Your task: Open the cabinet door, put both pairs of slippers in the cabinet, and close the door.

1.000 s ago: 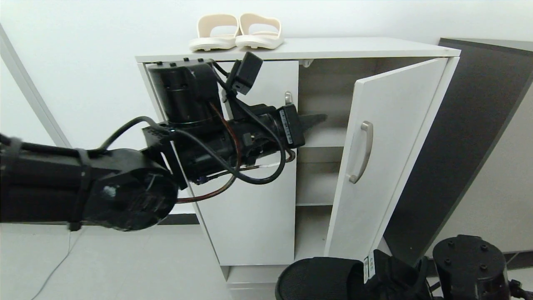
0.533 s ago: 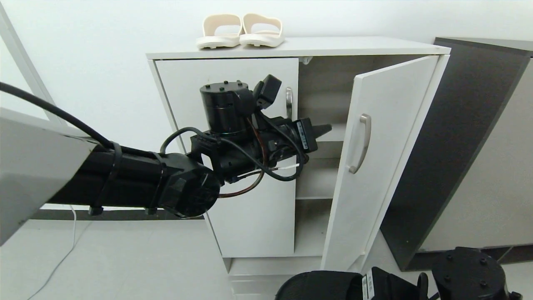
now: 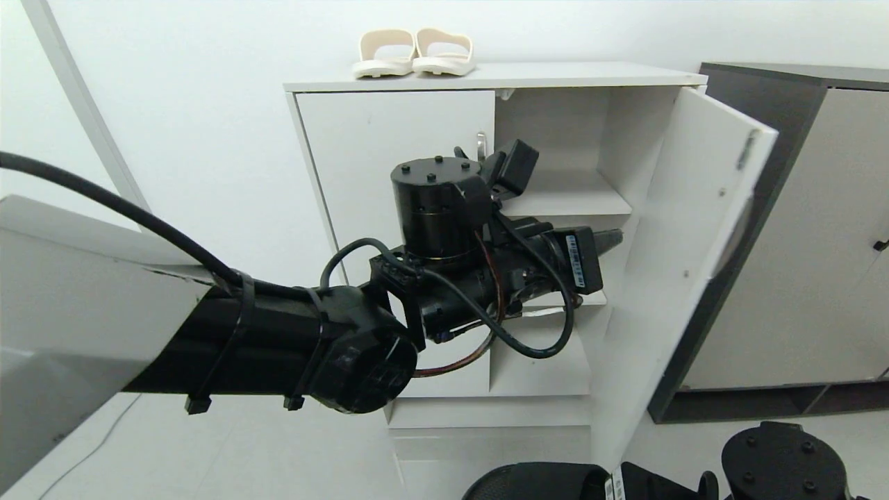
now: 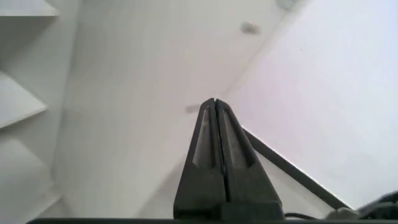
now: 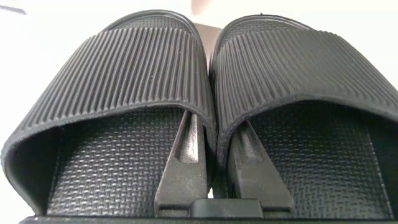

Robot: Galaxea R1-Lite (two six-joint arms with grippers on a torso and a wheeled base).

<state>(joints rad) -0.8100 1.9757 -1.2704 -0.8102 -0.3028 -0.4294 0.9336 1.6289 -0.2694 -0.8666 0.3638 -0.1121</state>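
Head view | left gripper pinched closed, empty, tip at inner face of open cabinet door, contact unclear | cream slippers on cabinet top, above it | right gripper clamps black slippers by adjoining strap edges

White wall, pale floor; dark-framed grey cupboard right; grey strip left.
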